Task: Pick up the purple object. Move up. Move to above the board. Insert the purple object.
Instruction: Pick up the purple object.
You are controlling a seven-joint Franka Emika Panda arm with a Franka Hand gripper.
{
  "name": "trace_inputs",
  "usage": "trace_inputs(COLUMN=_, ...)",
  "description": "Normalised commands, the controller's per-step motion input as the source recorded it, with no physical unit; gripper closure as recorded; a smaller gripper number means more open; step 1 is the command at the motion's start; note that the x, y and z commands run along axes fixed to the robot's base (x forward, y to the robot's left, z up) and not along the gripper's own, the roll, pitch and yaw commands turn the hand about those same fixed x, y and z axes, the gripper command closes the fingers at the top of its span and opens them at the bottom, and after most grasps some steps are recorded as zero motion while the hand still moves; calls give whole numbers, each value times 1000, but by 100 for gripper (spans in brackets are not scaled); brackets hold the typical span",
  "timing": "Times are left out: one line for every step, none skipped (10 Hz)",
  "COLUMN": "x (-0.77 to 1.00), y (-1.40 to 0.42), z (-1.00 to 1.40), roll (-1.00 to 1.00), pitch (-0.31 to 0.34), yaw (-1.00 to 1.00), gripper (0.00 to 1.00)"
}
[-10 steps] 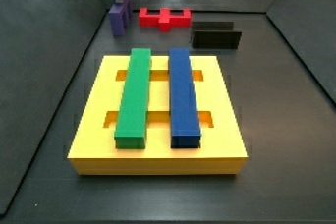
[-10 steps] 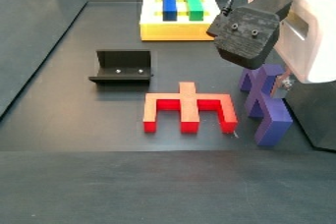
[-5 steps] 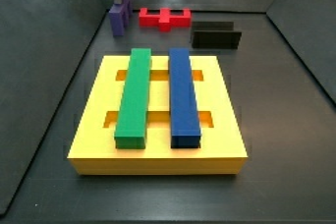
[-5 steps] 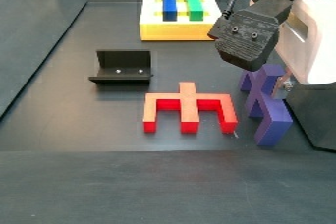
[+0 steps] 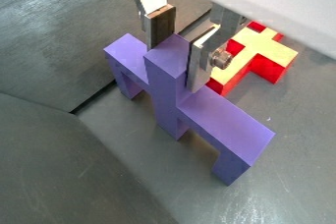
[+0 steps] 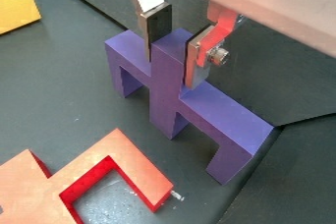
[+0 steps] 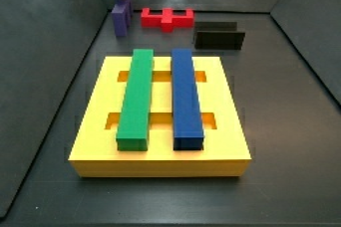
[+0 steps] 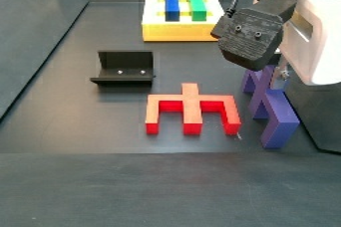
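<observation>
**Purple block in the jaws, close to the wall**

While the gripper (image 5: 180, 44) straddles the raised ridge of the purple object (image 5: 184, 105), its fingers (image 6: 155, 24) sit against both ridge faces, nearly closed on it. The block rests on the floor beside the side wall (image 7: 60, 32), just beside the red block (image 8: 192, 109). A shallow or off-centre hold could let it tilt or slip on lifting; drifting sideways could scrape the wall. The board (image 7: 160, 151) lies well apart, with open floor between and clear room above.
</observation>
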Motion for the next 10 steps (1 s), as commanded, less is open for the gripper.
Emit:
trace_inputs(x=0, y=0, z=0, roll=0, pitch=0, yaw=0, gripper=100)
trace_inputs(x=0, y=0, z=0, roll=0, pitch=0, yaw=0, gripper=100)
trace_inputs(x=0, y=0, z=0, roll=0, pitch=0, yaw=0, gripper=100)
trace_inputs(x=0, y=0, z=0, roll=0, pitch=0, yaw=0, gripper=100)
trace_inputs(x=0, y=0, z=0, roll=0, pitch=0, yaw=0, gripper=100)
trace_inputs(x=0, y=0, z=0, roll=0, pitch=0, yaw=0, gripper=100)
trace_inputs(x=0, y=0, z=0, roll=0, pitch=0, yaw=0, gripper=100)
trace_inputs(x=0, y=0, z=0, roll=0, pitch=0, yaw=0, gripper=100)
trace_inputs(x=0, y=0, z=0, roll=0, pitch=0, yaw=0, gripper=100)
trace_inputs(x=0, y=0, z=0, roll=0, pitch=0, yaw=0, gripper=100)
